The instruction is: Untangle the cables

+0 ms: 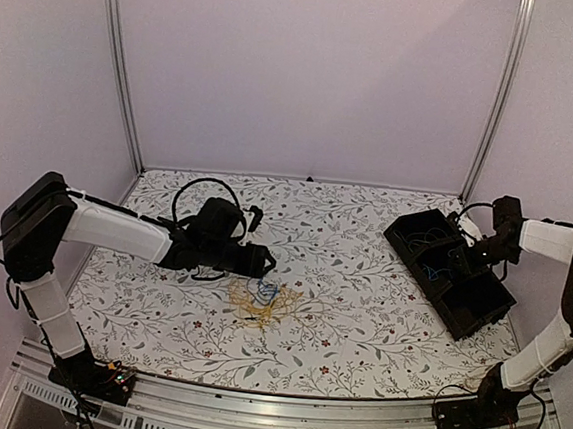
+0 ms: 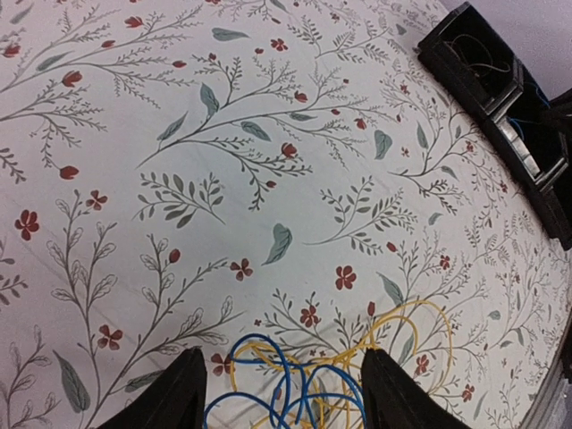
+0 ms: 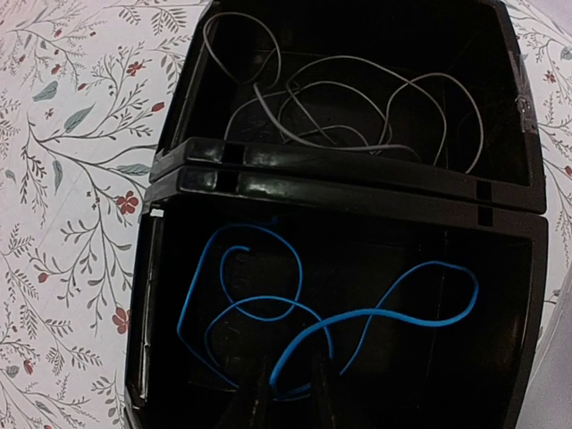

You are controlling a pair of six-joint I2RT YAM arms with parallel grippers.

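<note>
Top: tangle [image 1: 264,301] lay mid-table [image 1: 345,345], toward near edge, sprawled w/ no clear long axis. L end effector [image 1: 265,264] hovered just behind it, prob lining up a pick.
L wrist: fingers [image 2: 174,398] wide apart, straddling yellow/blue loops, gripping nothing.
R wrist: R end effector [image 3: 288,398] barely ajar over blue cable [image 3: 375,317], not clamping it. Cable lay in loose loops in its own bin [image 3: 340,183] compartment, grey cable [image 3: 357,107] in the next, so sorted by colour.

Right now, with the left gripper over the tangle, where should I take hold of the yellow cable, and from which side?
Probably the outer loop of the yellow cable, bulging toward the black bin, clear of the blue cables. Come down from above with the open left gripper straddling that strand: it lies flat on the cloth.
</note>
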